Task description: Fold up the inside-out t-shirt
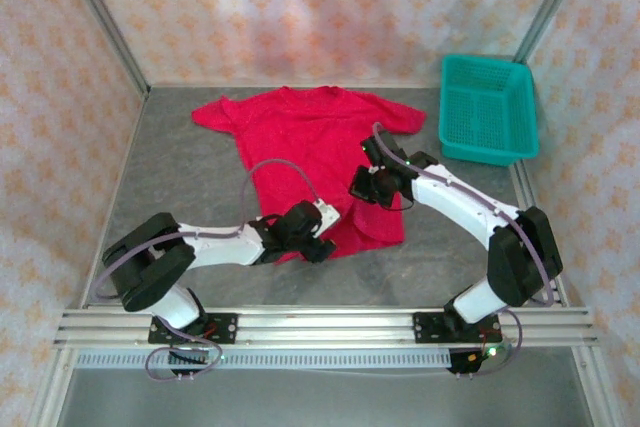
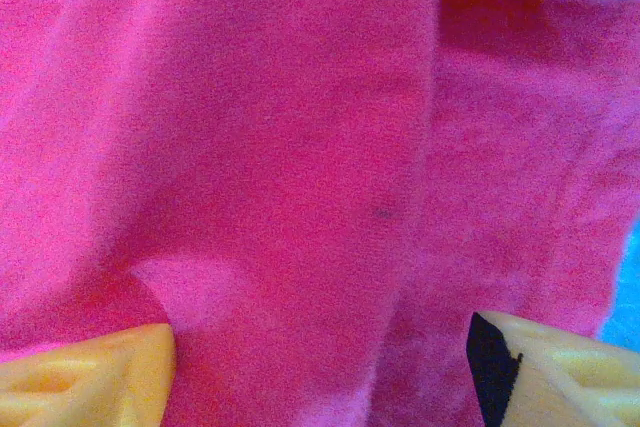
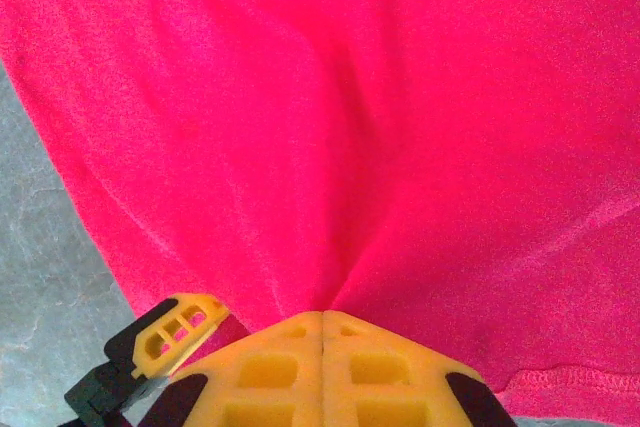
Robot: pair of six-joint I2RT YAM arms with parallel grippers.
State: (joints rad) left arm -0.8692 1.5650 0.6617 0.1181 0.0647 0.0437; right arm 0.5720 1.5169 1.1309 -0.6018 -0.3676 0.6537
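Seeing the red t-shirt (image 1: 310, 137) spread on the grey table (image 1: 170, 177), collar toward the far wall, sleeves out to either side, hem nearest the arms. Clamped on it with the right gripper (image 1: 365, 192): in the right wrist view, fingers (image 3: 280, 367) pressed together with creases of cloth running into them, close to the stitched hem, bare table just to the left. Probably holding there to lift that lower right side for a fold. Hovering low over the lower left of the cloth with the left gripper (image 1: 322, 245); in the left wrist view, fingers apart, red cloth between, nothing pinched. Likely placed to take the matching part of the hem so both sides rise together. Plenty of bare table left of the shirt and in front of the hem; less on the right, with a teal basket (image 1: 480, 62) near that sleeve but apart from it. Best to keep any swing clear of the basket and the side walls
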